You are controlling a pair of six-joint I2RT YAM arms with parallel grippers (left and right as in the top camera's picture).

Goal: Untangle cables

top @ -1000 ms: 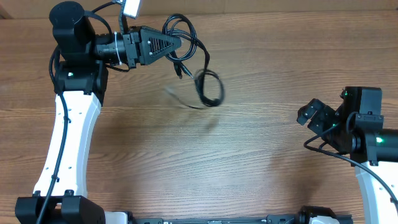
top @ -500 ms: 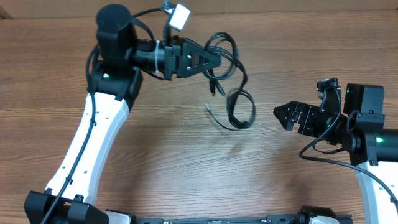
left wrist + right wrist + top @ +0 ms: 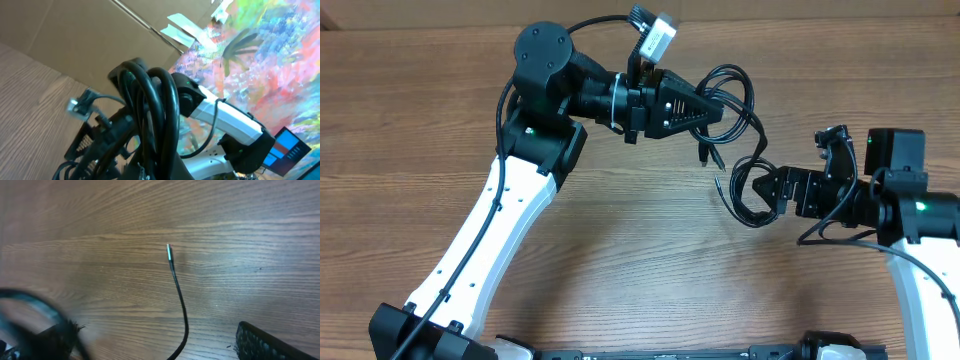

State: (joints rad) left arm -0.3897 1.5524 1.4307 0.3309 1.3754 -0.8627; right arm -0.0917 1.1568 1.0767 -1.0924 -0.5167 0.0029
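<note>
Overhead: left end effector [image 3: 718,108] is clamped shut on the cables [image 3: 752,108] above the far worktop [image 3: 620,250]. Their loop hangs beside the wide-open, empty right end effector [image 3: 767,186]. Left wrist: cables [image 3: 155,115] coil close to the lens. Right wrist: silver-tipped cable end [image 3: 177,287] hangs over the worktop.

Cables [image 3: 738,92]: overhead, the stretch inside the left end effector [image 3: 716,108] is covered by its fingers; the number of cords in the bundle cannot be counted. The lower loop overlaps the right end effector [image 3: 772,186]; touching or apart, cannot tell.
Left wrist view: the bundle is blurred and cut by the bottom edge; the plug [image 3: 80,106] is blurred, type unclear.
Right wrist view: the silver-tipped cord [image 3: 176,285] runs off the bottom edge; the dark loop [image 3: 45,325] at lower left is blurred; one finger [image 3: 265,342] shows as a corner only.
</note>
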